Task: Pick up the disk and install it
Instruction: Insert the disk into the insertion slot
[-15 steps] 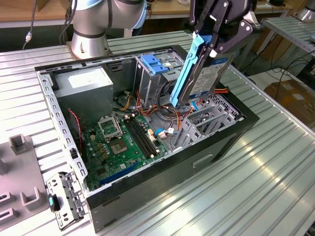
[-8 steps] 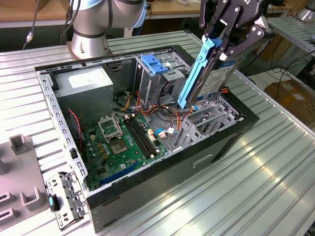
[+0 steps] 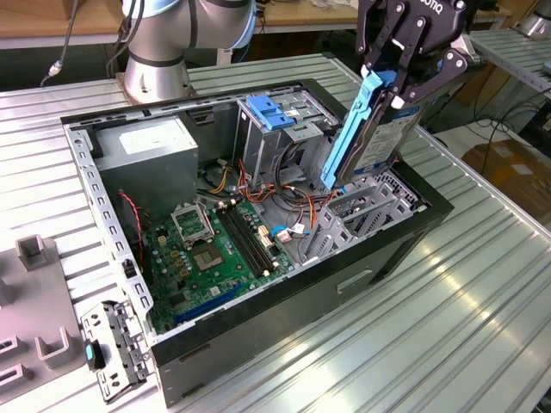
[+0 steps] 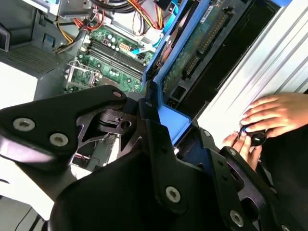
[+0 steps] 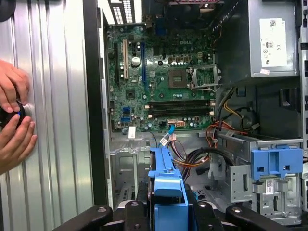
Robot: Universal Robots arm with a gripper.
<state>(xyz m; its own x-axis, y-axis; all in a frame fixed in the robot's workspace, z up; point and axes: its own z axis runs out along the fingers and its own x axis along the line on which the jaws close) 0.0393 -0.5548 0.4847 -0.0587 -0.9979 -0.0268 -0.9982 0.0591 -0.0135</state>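
We see the gripper (image 3: 394, 84) clamped tight on the disk (image 3: 368, 142). The disk hangs tilted over the case (image 3: 284, 327), near its edge.

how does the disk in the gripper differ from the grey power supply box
The disk is thin and flat; the power supply box is bulky. The disk stands steeply tilted in the gripper over the computer case; the box sits in a corner of it. The disk has a blue side rail; the box is grey with a white sticker. Both are rectangular.
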